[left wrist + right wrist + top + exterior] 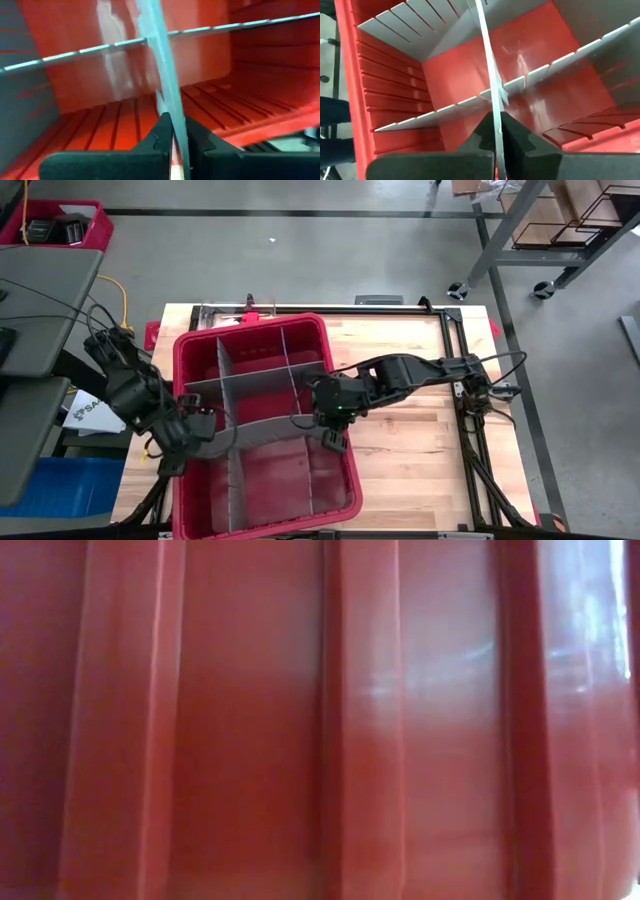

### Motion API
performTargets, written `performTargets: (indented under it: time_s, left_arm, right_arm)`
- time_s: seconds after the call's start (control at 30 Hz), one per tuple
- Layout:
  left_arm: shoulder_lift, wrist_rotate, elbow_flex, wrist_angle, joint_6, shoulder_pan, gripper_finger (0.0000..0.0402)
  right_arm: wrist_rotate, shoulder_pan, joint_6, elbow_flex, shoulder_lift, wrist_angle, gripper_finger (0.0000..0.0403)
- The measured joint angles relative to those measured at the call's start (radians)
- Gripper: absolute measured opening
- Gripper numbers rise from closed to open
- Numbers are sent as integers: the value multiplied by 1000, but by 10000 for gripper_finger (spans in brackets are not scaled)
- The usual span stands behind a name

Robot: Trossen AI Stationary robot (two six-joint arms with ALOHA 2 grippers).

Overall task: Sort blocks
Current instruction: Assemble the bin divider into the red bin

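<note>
A large red bin stands on the wooden table, with grey slotted divider sheets set crosswise inside it. One cross divider runs from the bin's left wall to its right wall. My left gripper is shut on the divider's left end and my right gripper on its right end. No blocks show in any view. The low view is filled by the bin's red wall. My left gripper pinches the cross divider's left end between its two fingers, one finger on each face of the single thin sheet. The sheet stands on edge inside the bin. My right gripper pinches the same divider's right end between its two fingers, one on each face. The sheet stands on edge and crosses another divider farther in.
The bin covers the table's left and middle. Bare wooden table lies to its right. Two lengthwise dividers and a second cross divider split the bin into compartments. A black frame edges the table's right side.
</note>
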Motion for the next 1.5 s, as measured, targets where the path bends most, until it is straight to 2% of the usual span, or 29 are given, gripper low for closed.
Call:
performTargets:
  time_s: [0.27, 0.4, 0.87, 1.03, 1.23, 1.37, 1.5]
  left_arm:
    - [-14, 10, 137, 15, 55, 27, 3]
    - [-23, 11, 137, 13, 75, 26, 3]
    - [-89, 35, 141, 19, 80, 24, 1]
    - [-105, 4, 141, 15, 54, 24, 1]
    - [-89, 1, 141, 20, 59, 24, 1]
    - [-81, -29, 125, 28, 92, 26, 1]
    - [-81, -31, 93, 32, 103, 25, 1]
  right_arm:
    - [11, 23, -6, 0, -16, -33, 0]
    - [65, 34, -22, 1, -26, 19, 0]
    - [90, 20, -146, 3, -68, 133, 0]
    - [142, 8, -159, 1, -68, 129, 0]
    - [138, 28, -134, -28, -69, 115, 0]
    - [207, 55, -129, -29, -60, 54, 0]
    - [230, 61, -130, -31, -58, 57, 0]
